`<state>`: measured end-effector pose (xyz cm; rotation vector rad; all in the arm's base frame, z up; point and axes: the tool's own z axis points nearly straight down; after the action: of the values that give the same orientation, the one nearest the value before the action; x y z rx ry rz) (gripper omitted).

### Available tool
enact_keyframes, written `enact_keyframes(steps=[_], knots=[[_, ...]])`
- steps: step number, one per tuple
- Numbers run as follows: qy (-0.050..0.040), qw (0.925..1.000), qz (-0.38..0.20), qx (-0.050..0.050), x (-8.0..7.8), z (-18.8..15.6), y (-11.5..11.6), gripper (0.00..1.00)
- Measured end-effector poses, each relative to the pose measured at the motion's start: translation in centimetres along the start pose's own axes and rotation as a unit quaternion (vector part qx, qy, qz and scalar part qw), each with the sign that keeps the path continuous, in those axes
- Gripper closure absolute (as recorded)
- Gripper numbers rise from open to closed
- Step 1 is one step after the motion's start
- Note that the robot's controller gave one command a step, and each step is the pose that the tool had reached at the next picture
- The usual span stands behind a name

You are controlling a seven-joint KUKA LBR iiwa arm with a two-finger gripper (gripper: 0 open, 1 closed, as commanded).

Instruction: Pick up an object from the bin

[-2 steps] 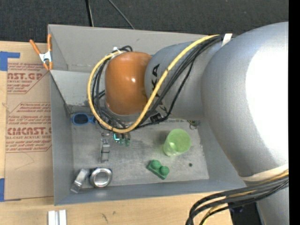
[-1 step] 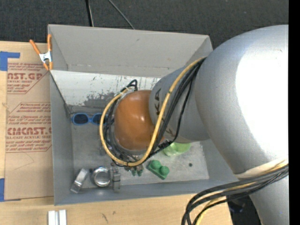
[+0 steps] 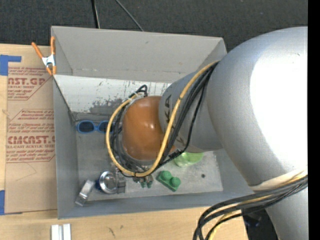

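Observation:
A dark part of my gripper (image 3: 142, 180) pokes out under the orange dome, low over the front of the bin floor. Just to its left lies a shiny round metal thing (image 3: 106, 181), with a small grey block (image 3: 84, 192) beside it in the front left corner. To the gripper's right sits a dark green toy brick (image 3: 169, 180). A pale green soft-looking thing (image 3: 188, 158) lies behind the brick, partly under the arm.
Blue sunglasses (image 3: 90, 127) lie against the left wall at the back of the floor. The arm and its looping cables cover the middle and right of the bin.

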<state>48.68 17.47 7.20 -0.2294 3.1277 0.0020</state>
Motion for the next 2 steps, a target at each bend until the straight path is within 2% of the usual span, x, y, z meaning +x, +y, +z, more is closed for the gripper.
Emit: enact_keyframes(steps=[1, 2], knots=[[-0.0022, 0.9999, -0.013, 0.000, 0.18, -15.87, -0.47, 1.00], [0.0019, 0.9999, -0.013, 0.000, 0.33, -15.43, -0.47, 0.00]])
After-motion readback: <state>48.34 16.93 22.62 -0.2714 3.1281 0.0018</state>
